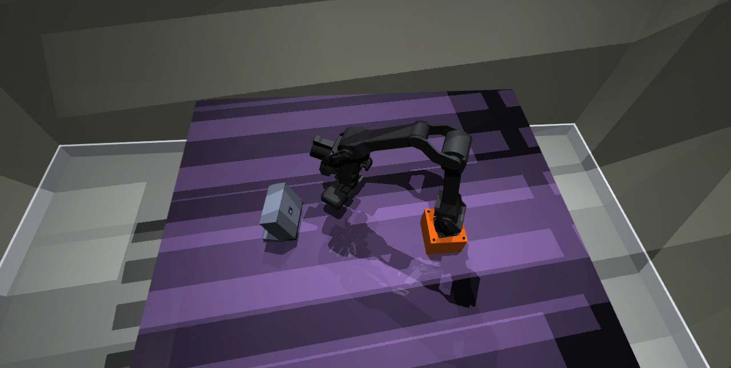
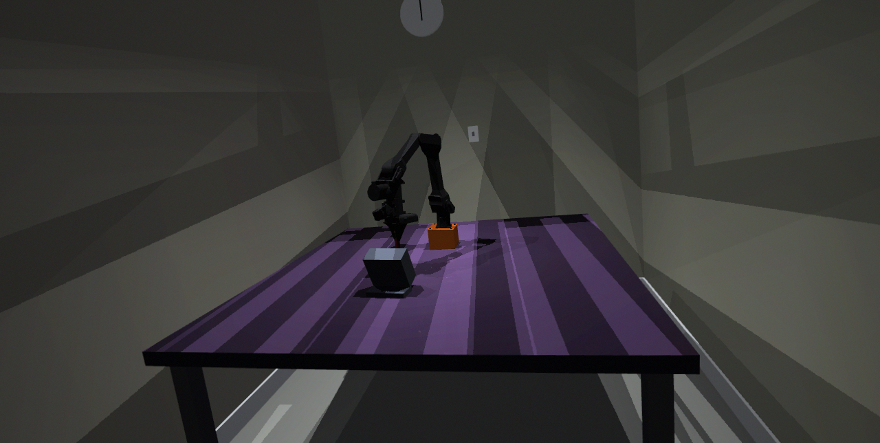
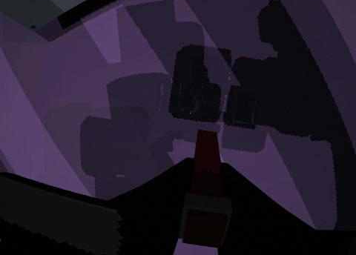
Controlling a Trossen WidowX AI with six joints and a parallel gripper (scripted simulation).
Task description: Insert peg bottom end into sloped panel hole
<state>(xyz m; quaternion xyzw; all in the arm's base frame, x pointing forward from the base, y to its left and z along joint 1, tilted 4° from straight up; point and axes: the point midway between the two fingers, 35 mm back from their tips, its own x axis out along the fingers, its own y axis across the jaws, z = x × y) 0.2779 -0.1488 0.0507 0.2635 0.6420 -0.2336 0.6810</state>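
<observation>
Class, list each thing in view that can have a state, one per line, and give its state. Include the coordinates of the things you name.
Gripper (image 3: 206, 169): shut on the peg
Red peg (image 3: 207, 147) (image 2: 398, 243): held, outside the hole
Sloped panel (image 1: 288, 207) (image 2: 388, 271): standing on the table, tilted
Hole (image 1: 290, 210): unfilled
Arm (image 1: 390, 138) (image 2: 435, 163): bent, reaching toward the panel
</observation>
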